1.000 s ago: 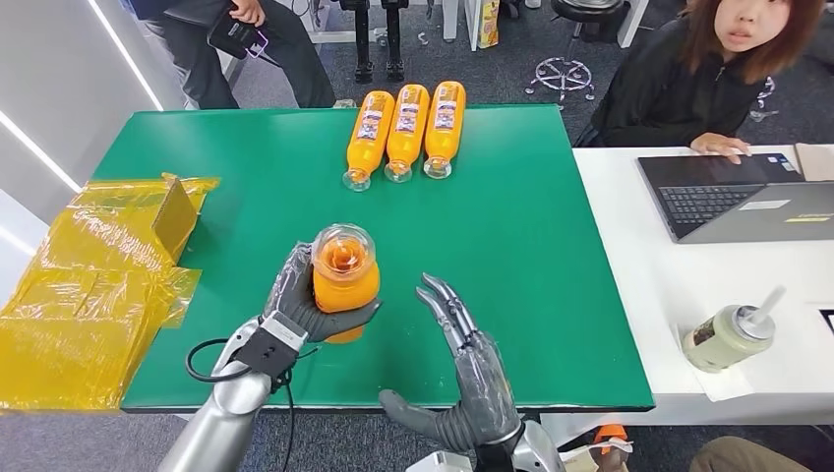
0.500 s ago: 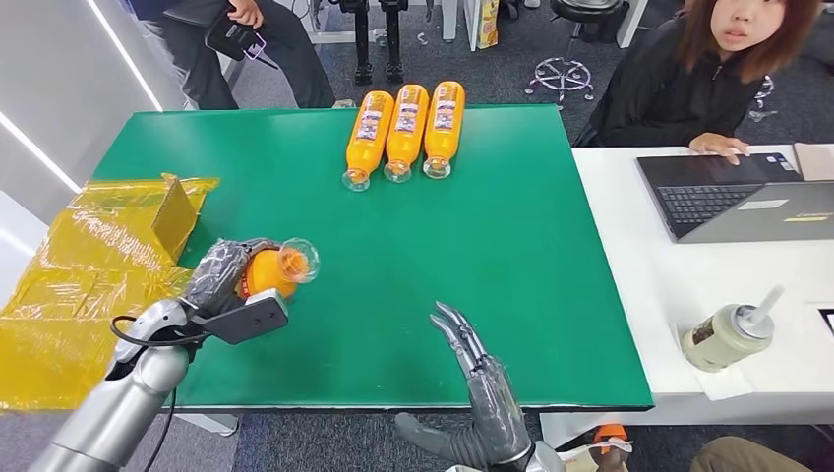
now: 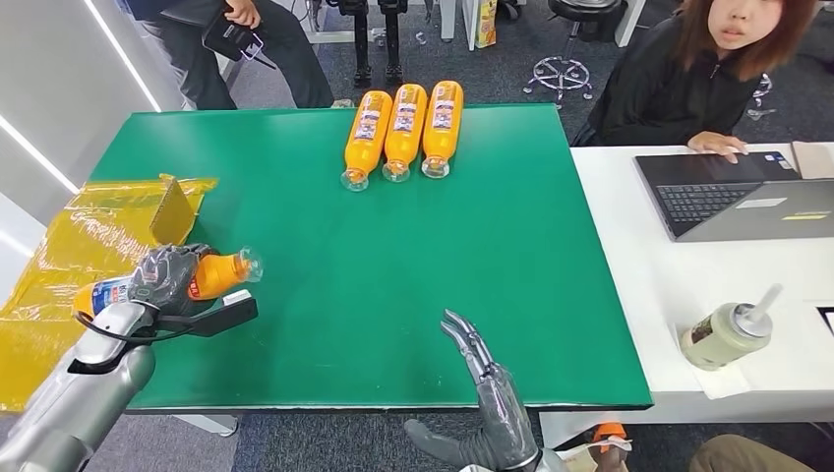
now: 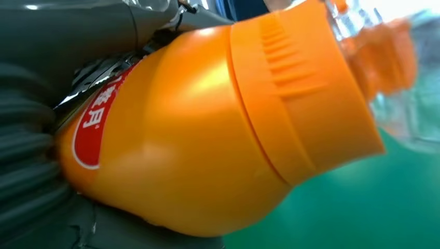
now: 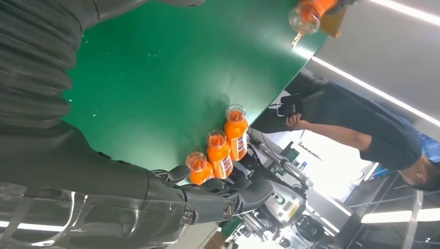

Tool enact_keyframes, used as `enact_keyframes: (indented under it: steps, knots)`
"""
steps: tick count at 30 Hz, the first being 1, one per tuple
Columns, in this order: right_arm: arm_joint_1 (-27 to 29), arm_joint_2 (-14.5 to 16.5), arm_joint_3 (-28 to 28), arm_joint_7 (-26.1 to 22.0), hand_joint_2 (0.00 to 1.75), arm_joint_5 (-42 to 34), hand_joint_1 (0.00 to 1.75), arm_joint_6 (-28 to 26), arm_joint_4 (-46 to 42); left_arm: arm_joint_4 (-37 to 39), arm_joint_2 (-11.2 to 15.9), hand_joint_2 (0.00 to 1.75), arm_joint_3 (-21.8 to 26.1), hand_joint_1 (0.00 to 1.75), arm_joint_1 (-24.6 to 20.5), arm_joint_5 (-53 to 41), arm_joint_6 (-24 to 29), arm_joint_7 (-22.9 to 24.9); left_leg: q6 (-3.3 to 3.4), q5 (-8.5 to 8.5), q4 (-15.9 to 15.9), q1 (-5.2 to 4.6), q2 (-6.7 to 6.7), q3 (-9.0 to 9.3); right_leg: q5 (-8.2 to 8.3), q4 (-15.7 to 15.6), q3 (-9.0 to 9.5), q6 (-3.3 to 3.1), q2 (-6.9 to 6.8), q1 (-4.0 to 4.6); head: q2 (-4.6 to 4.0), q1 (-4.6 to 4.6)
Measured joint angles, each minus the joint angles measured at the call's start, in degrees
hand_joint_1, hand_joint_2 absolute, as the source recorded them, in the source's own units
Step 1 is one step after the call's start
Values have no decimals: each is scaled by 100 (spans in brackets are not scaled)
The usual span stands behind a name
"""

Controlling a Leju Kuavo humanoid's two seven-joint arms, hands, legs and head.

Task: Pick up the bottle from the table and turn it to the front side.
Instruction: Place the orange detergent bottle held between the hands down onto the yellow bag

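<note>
My left hand grips an orange juice bottle and holds it on its side over the green table's left edge, its clear cap toward the table's middle. From the left wrist the bottle fills the picture, its red label patch next to the hand's grey cover. My right hand is at the front edge of the table, fingers straight and close together, holding nothing. In the right wrist view that hand's fingers stretch toward the far bottles, and the held bottle shows small.
Three orange bottles lie side by side at the table's far edge. Yellow plastic wrap covers a surface to the left. A white desk on the right carries a laptop and a lidded cup. People sit and stand beyond the tables.
My left hand swung the bottle from upright near the table's front middle out to the left edge, laying it on its side. The right hand drew back toward the front edge.
</note>
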Motion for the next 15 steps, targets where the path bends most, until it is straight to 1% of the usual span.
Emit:
enact_keyframes:
  steps: [3,7,8,11,12,15]
  knots:
    - [-15,-19,17,-2,175,-30,0,14,16,444,-4,175,-79,162,-63,-334,-8,374,-1,0,0,1,7,0,1,0,-2,-1,8,0,0,-1]
    - [-89,-19,22,-35,175,-51,0,166,63,870,23,175,-198,166,-97,-755,-25,861,-2,0,-2,1,6,0,0,1,-1,-1,7,0,0,0]
    - [-105,-18,22,-57,175,-67,0,210,80,954,41,175,-219,129,-107,-838,-37,976,-2,-1,-3,1,5,0,0,1,0,-1,6,0,0,-1]
    - [-181,-14,22,-129,175,-102,0,348,138,1144,121,175,-239,5,-141,-949,-96,1208,-3,-1,-6,1,6,7,0,1,6,-2,6,0,0,-1]
    - [-216,-9,22,-148,175,-104,0,394,161,1197,147,175,-239,0,-151,-958,-124,1256,-3,-1,-6,1,7,10,-1,1,8,-2,6,-1,0,-1]
    - [-296,9,21,-190,175,-105,0,496,230,1307,212,175,-239,0,-169,-958,-161,1335,-6,1,-7,1,5,19,-3,3,15,-7,4,0,0,-1]
